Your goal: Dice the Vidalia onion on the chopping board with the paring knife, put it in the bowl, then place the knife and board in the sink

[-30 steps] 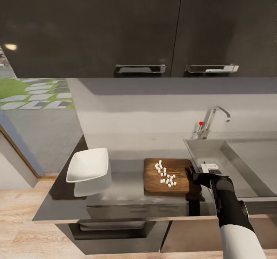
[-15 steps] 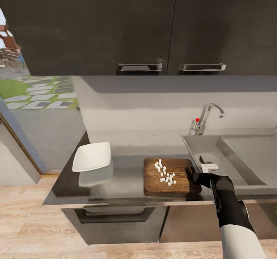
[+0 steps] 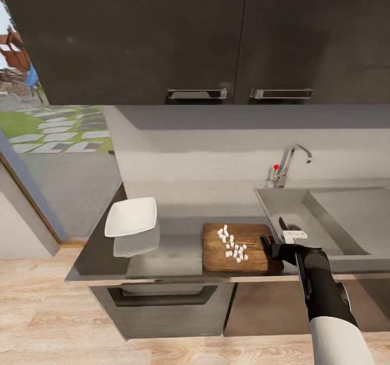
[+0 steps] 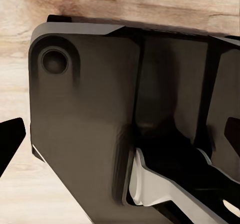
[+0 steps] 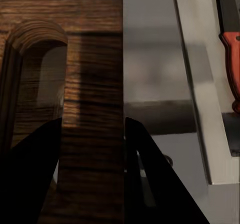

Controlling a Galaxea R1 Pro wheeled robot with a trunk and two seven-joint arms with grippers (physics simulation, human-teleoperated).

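My right pincer (image 3: 269, 245) stayed clamped on the chopping board (image 3: 238, 248); my whole body had drifted, and the board with it, the bowl (image 3: 131, 217) unmoved.

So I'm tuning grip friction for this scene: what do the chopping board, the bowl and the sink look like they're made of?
The chopping board looks like brown wood with dark visible grain, matte. The bowl is plain glossy white, probably ceramic, though plastic can't be ruled out. The sink looks like brushed grey steel, smooth with a soft sheen.
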